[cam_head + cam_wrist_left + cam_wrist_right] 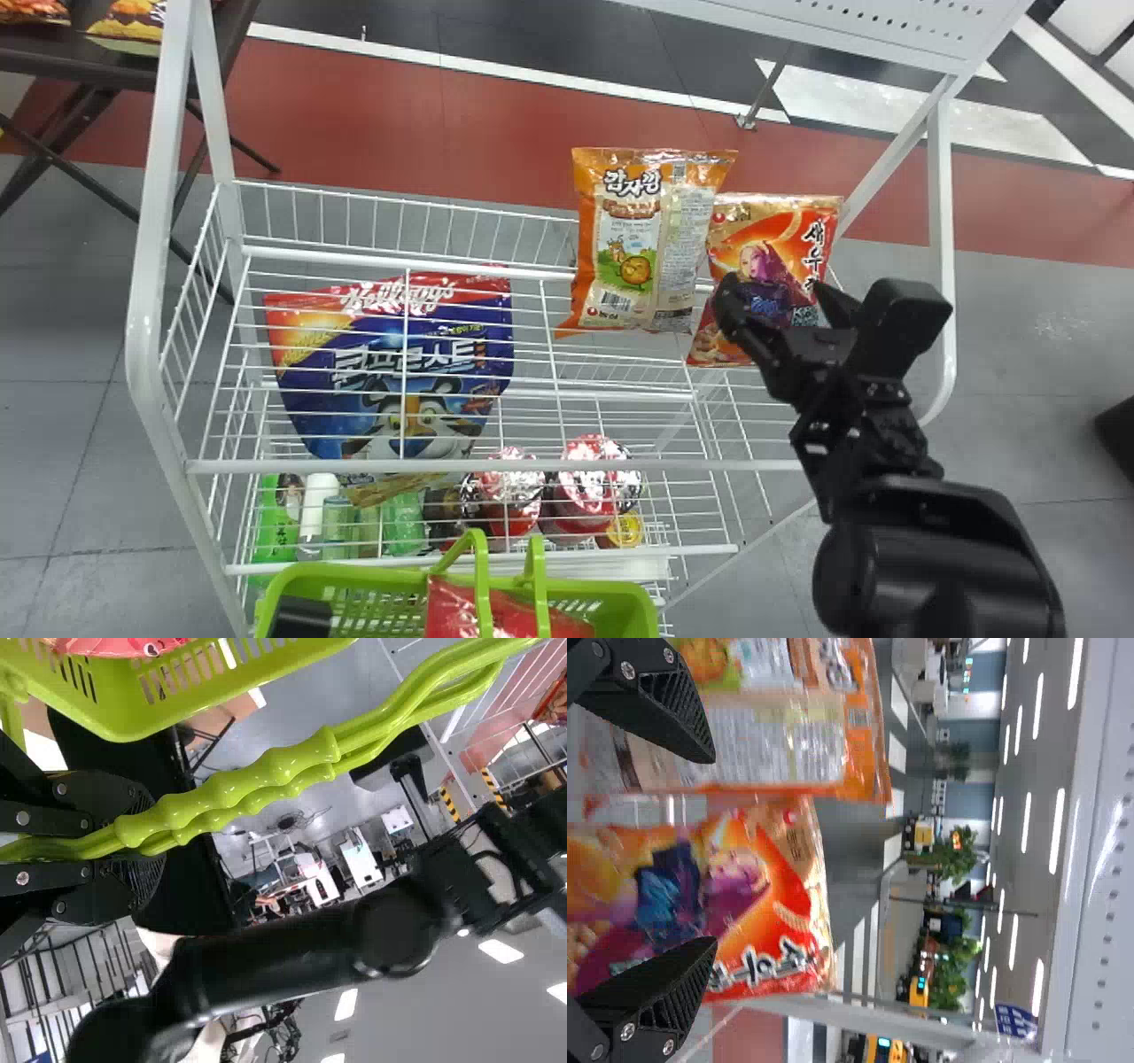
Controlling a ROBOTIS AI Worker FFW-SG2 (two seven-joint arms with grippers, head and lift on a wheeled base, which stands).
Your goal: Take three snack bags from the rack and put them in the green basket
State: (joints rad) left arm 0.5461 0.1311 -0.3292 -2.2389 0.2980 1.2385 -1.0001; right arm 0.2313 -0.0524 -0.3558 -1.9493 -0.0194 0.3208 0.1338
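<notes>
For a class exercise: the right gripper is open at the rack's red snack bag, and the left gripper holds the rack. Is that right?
Not the rack: the left wrist view shows the left gripper holding the green basket's handles. The right gripper is open at the red snack bag.

Right arm [930, 558]: one, black, extended forward; right gripper [780, 297], fingers parted. Left gripper [146, 840]: one, black, fingers clamped.
</notes>
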